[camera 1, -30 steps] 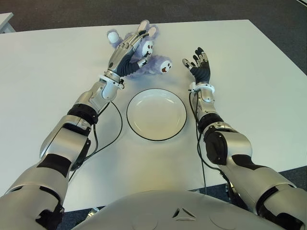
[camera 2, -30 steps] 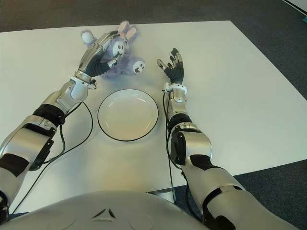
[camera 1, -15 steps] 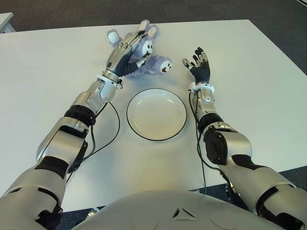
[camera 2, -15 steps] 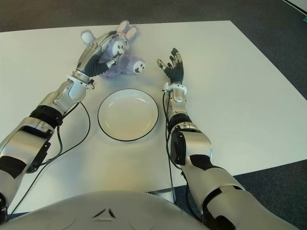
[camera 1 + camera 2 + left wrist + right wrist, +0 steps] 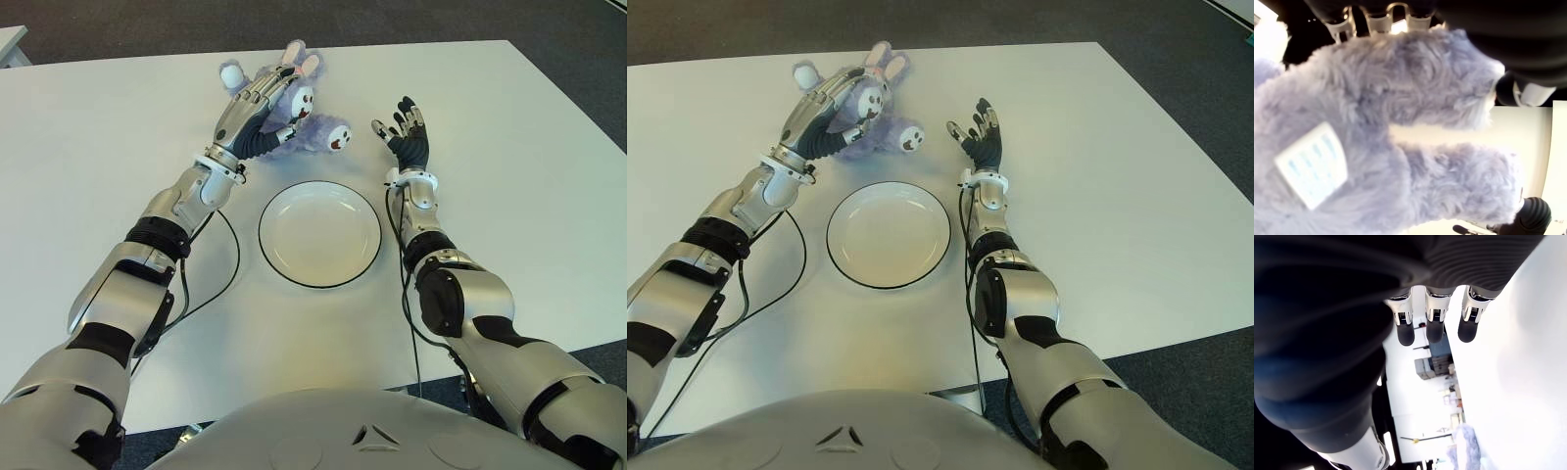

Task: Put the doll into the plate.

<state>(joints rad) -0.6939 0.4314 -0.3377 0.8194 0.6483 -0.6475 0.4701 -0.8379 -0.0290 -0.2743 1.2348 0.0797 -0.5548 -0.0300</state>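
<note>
Doll (image 5: 306, 125) at the far side of the table (image 5: 98, 147), past the plate (image 5: 319, 233), still under the left hand (image 5: 257, 106). Fingers laid over the purple fur and still spread. Arm pulled a little more to the left than a moment ago. Plate empty. Right hand (image 5: 406, 129) beside the doll, fingers spread, holding nothing.

Up close from the left wrist: fur (image 5: 1400, 122) filling the view, pressed to the palm. No grip yet.

Right wrist: fingers (image 5: 1434, 330) straight, nothing inside.

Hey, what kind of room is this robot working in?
Probably an office or lab: a plain white table stands on dark grey carpet, holding only a plate and a plush doll for the test.
</note>
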